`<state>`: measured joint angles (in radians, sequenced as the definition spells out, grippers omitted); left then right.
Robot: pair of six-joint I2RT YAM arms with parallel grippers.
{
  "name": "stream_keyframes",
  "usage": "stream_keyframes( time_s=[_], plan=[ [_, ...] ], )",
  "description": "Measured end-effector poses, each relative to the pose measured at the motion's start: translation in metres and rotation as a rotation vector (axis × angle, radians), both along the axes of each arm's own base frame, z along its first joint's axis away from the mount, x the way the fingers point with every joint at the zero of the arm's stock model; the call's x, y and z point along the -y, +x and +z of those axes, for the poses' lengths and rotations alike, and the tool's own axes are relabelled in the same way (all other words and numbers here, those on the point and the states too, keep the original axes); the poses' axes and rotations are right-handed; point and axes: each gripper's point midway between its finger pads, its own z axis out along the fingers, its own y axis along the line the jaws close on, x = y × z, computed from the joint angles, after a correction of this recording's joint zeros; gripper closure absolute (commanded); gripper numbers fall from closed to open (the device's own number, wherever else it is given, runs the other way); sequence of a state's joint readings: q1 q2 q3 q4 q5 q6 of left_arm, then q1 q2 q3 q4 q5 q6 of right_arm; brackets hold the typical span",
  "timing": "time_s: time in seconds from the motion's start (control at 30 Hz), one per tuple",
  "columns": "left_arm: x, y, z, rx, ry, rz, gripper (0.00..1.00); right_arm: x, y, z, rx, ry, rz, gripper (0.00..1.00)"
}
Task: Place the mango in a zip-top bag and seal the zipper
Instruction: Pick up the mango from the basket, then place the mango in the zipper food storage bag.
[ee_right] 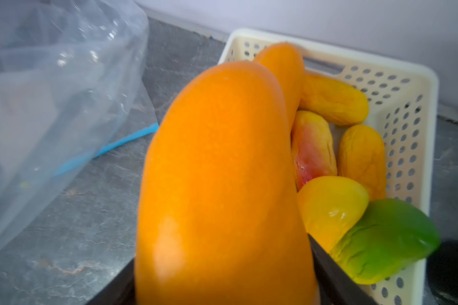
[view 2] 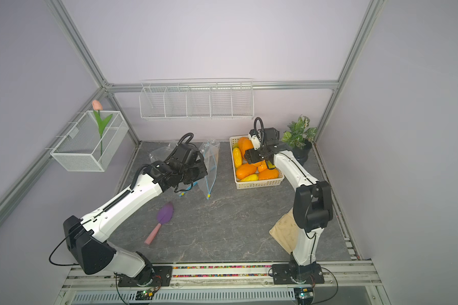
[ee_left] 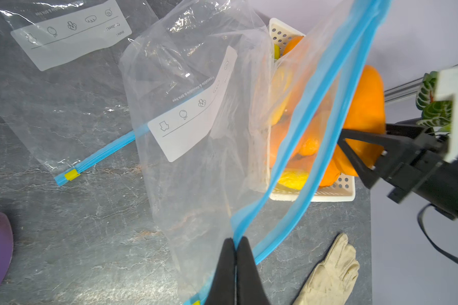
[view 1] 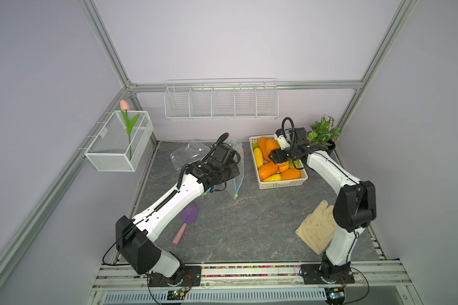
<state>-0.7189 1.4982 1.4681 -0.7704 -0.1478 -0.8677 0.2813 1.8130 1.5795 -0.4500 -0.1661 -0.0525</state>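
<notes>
A grey stone-patterned table (view 1: 249, 227) sits inside pale lilac walls framed by metal rails. A wire rack (view 1: 221, 101) hangs on the back wall, and a mesh box (view 1: 111, 155) with a tulip (view 1: 124, 105) hangs on the side wall. At the back right, a cream basket (view 1: 283, 184) of other mangoes (ee_right: 331, 103) stands just beside a potted plant (view 1: 323, 130) in the corner.

The right gripper (view 1: 273, 155) is clamped around an orange mango (ee_right: 217, 171), held upright over the basket. The left gripper (ee_left: 234, 244) is pressed together on the blue zipper edge of a clear bag (ee_left: 196, 163), whose mouth gapes toward the basket. A second bag (ee_left: 64, 87) lies flat toward the back left.

A purple trowel (view 1: 189, 214) lies beside the left arm. A glove (view 1: 315, 227) lies by the right arm, near the front edge. Between them the middle and front of the table are bare.
</notes>
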Motion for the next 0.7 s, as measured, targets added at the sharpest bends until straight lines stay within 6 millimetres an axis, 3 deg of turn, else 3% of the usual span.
stream_keyframes(
  time_s=[0.1, 0.2, 0.4, 0.5, 0.7],
  plan=[
    [0.003, 0.004, 0.001, -0.001, -0.017, 0.013, 1.0, -0.004, -0.021, 0.034, 0.072, 0.109, -0.002, 0.6],
    [0.011, 0.014, 0.001, -0.006, -0.038, 0.023, 1.0, -0.013, -0.056, 0.069, 0.146, 0.243, 0.015, 0.6],
    [0.026, 0.031, -0.009, -0.038, -0.089, 0.027, 1.0, -0.053, -0.135, 0.139, 0.31, 0.521, 0.147, 0.61],
    [0.034, 0.033, -0.004, -0.04, -0.128, 0.01, 1.0, -0.069, -0.156, 0.148, 0.323, 0.631, 0.197, 0.61],
    [0.044, 0.03, 0.01, -0.031, -0.196, -0.024, 1.0, -0.095, -0.148, 0.137, 0.269, 0.716, 0.203, 0.62]
  ],
)
